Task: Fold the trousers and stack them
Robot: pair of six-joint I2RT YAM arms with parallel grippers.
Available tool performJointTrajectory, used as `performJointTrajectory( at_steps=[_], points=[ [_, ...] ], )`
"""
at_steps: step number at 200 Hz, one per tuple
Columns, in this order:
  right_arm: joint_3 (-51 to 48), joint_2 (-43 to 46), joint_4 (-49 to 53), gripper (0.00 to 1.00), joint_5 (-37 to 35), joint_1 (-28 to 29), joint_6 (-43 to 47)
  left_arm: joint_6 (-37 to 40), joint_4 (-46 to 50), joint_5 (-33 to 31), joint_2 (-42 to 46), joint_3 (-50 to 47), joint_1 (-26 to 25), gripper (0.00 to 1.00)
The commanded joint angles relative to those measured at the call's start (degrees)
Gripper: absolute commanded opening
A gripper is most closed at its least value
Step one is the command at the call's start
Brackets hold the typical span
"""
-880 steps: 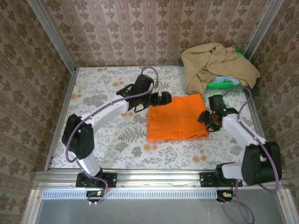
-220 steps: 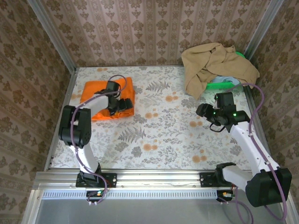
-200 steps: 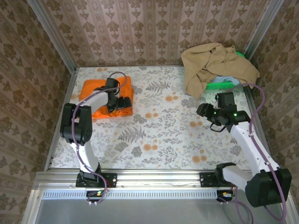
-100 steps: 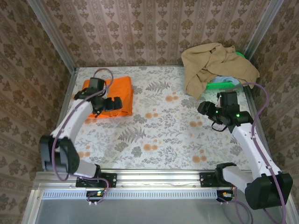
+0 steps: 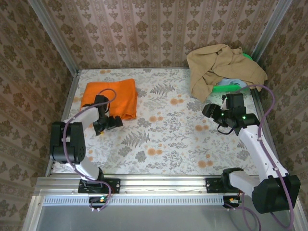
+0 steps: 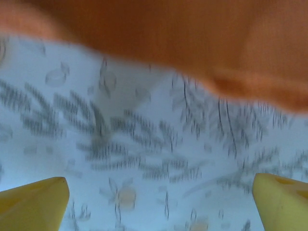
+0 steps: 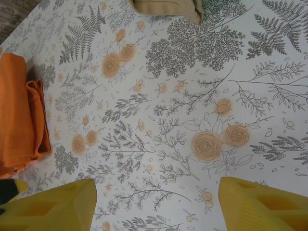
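Note:
The orange trousers [image 5: 110, 96] lie folded in a flat rectangle at the table's back left. My left gripper [image 5: 109, 123] hovers just in front of their near edge, off the fabric. In the left wrist view its yellow fingertips [image 6: 34, 202] stand wide apart, so the left gripper [image 6: 159, 207] is open over bare tablecloth, with the trousers' edge [image 6: 159, 38] blurred ahead. My right gripper [image 5: 212, 112] hangs over the table's right side. The right wrist view shows that gripper [image 7: 159, 207] open and empty, with the trousers [image 7: 19, 115] far off at the left.
A tan garment [image 5: 222, 67] is heaped over a green basket [image 5: 226, 87] at the back right corner, and its hem [image 7: 166, 7] shows in the right wrist view. The floral tablecloth [image 5: 163, 134] is walled by a metal frame and patterned panels.
My left gripper carried the folded trousers to the back left, let go, opened wide and drew back toward the near edge. The right arm rose.

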State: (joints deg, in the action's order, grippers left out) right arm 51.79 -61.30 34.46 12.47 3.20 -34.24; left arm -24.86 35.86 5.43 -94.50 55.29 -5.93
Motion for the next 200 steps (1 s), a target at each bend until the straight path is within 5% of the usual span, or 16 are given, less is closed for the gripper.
performJointTrajectory(
  at_steps=[1,102,200],
  points=[
    [-0.37,-0.31,-1.3,0.7,0.61,-0.13,0.58,0.12,-4.16,-0.67,-5.22,5.29,3.28,0.94],
    [-0.99,0.24,-0.49,0.7,-0.55,-0.09,0.94,-3.97,-3.01,-0.75,-24.22,28.74,10.99,0.91],
    [-2.22,3.21,0.34,0.7,-0.88,-0.11,0.97,4.76,8.31,1.45,-38.91,54.52,14.02,0.89]
  ],
)
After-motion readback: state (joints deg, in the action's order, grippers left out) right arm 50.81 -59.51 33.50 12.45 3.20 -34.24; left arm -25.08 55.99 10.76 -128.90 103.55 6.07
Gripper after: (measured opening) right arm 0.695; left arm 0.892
